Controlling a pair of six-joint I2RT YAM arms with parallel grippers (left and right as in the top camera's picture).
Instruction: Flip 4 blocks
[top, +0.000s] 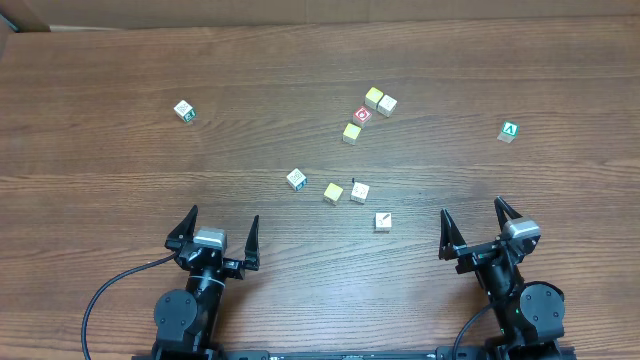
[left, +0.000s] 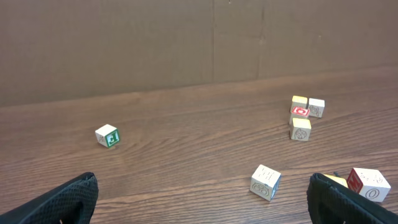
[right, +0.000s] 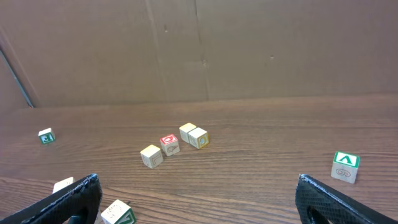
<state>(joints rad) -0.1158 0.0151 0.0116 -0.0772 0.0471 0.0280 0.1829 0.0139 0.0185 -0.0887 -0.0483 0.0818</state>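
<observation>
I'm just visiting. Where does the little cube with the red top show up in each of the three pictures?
Overhead: the red-topped cube lies right of centre, in the upper part.
Left wrist: it lies at the right side, at mid-height.
Right wrist: it lies left of centre, a little below mid-height.
Shared landmark: the lone green-sided cube, far to its left in every view.

**4 blocks (top: 333, 192) flat, robot's side of the red-faced cube (top: 362, 115)**

All 4 rest flat on a face, apart from each other. The white-topped block (top: 296, 178) lies farthest left of the cube. The yellow-topped block (top: 333, 192) and the cream block with a dark mark (top: 359, 192) sit just beside each other, nearly straight toward the robot from it. The cream block with a diagonal mark (top: 382, 221) lies farthest from it, slightly right.
</observation>
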